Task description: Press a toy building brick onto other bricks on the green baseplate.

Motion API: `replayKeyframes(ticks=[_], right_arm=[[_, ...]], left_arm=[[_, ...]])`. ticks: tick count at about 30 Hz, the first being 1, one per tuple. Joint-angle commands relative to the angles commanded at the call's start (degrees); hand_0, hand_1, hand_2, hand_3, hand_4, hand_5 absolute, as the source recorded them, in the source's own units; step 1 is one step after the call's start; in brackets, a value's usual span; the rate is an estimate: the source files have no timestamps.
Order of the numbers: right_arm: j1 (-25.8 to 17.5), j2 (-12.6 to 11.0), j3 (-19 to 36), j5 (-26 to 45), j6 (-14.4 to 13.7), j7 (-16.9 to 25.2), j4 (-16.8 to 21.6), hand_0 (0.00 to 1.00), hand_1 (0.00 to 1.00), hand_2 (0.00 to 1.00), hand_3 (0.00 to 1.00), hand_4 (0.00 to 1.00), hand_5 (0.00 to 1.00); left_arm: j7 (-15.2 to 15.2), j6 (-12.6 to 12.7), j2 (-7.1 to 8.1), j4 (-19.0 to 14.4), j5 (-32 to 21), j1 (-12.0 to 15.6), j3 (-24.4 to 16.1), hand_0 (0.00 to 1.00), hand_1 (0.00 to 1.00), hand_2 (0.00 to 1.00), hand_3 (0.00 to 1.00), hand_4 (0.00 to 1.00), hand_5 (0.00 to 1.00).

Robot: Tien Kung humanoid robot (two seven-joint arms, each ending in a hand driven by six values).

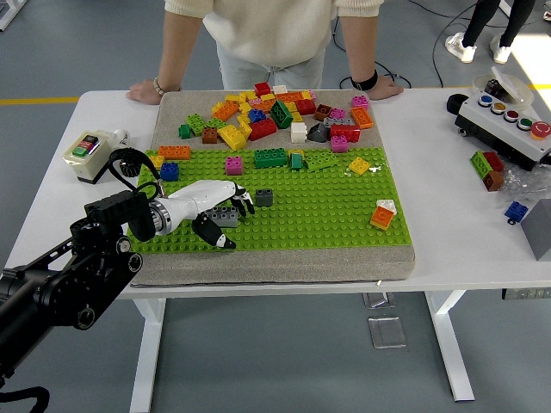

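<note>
Grey brick (225,216) sits under my open left hand (215,206), on the green baseplate (327,215) near its left end. Just right of it, a dark grey brick (263,197) stands on the studs. Across the worktop (456,232), a person's hands rest flat.

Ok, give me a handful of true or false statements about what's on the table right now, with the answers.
1. The left hand is over the green baseplate, at a grey brick. True.
2. A loose pile of bricks lies beyond the baseplate's far edge. True.
3. The person's hands are lifting a brick. False: both rest flat on the table's far edge.
4. The dark grey brick sits in the baseplate's right corner. False: it stands left of centre, just right of the hand.
5. A button box sits at the table's right. True.
</note>
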Motion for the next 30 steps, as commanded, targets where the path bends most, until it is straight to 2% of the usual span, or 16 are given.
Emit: replayKeyframes(ticks=[24, 30], right_arm=[[-0.1, 0.0, 0.2, 0.1, 0.0, 0.2, 0.0, 0.761, 0.688, 0.731, 0.696, 0.975, 0.492], [-0.1, 0.0, 0.3, 0.1, 0.0, 0.1, 0.0, 0.759, 0.688, 0.731, 0.696, 0.975, 0.492]], left_arm=[[-0.2, -0.6, 0.67, 0.3, 0.2, 0.0, -0.6, 0.764, 0.695, 0.623, 0.619, 0.998, 0.097], [-0.3, -1.4, 0.72, -0.7, -0.9, 0.0, -0.7, 0.764, 0.694, 0.623, 0.618, 0.998, 0.097]])
